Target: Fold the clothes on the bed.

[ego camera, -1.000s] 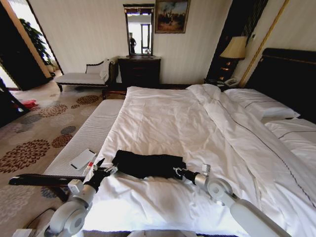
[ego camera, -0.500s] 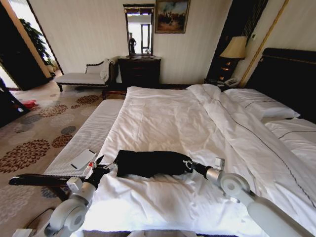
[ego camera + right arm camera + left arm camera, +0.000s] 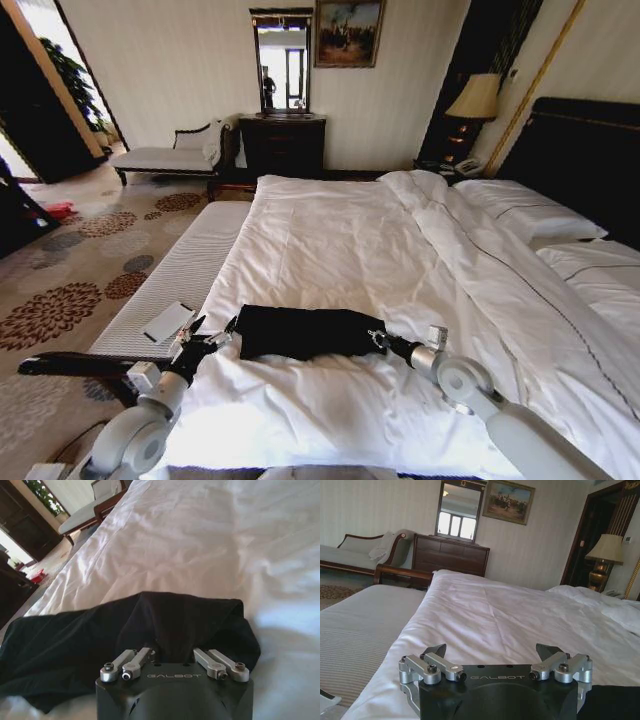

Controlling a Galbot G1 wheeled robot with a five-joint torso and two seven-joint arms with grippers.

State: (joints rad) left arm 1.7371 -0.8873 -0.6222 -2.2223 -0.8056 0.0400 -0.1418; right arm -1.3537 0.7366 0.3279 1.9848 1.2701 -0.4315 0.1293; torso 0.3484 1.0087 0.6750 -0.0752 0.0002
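The clothes (image 3: 305,331), a single black garment of soft fabric, lie folded into a long band across the near part of the bed (image 3: 360,240), on the white duvet and close to its near left edge. No lettering can be read on the cloth as it lies. In the right wrist view the clothes (image 3: 125,635) spread dark and creased just ahead of the gripper body, with the white duvet beyond.

The left gripper (image 3: 212,334) hangs just beside the left end of the garment, at the edge of the mattress, apart from the cloth. In the left wrist view the left gripper (image 3: 490,652) has its two dark fingers spread wide with nothing between them, and a corner of the black cloth shows beside the gripper body. The word "GALBOT" is printed on the black housing.

The right gripper (image 3: 378,339) sits at the right end of the garment. In the right wrist view the right gripper (image 3: 172,652) has its fingertips sunk into the black fabric, and its silver linkage bars angle inward; whether the fingers pinch the cloth or merely rest in it cannot be told. "GALBOT" is printed on this housing too.

A pale striped bench (image 3: 175,280) runs along the left side of the bed, with a small white card-like item (image 3: 167,322) on it. White pillows (image 3: 530,205) lie by the dark headboard (image 3: 585,160). A lamp (image 3: 473,98) stands on the nightstand, and a mirror (image 3: 281,60) and framed painting (image 3: 347,32) hang on the far wall
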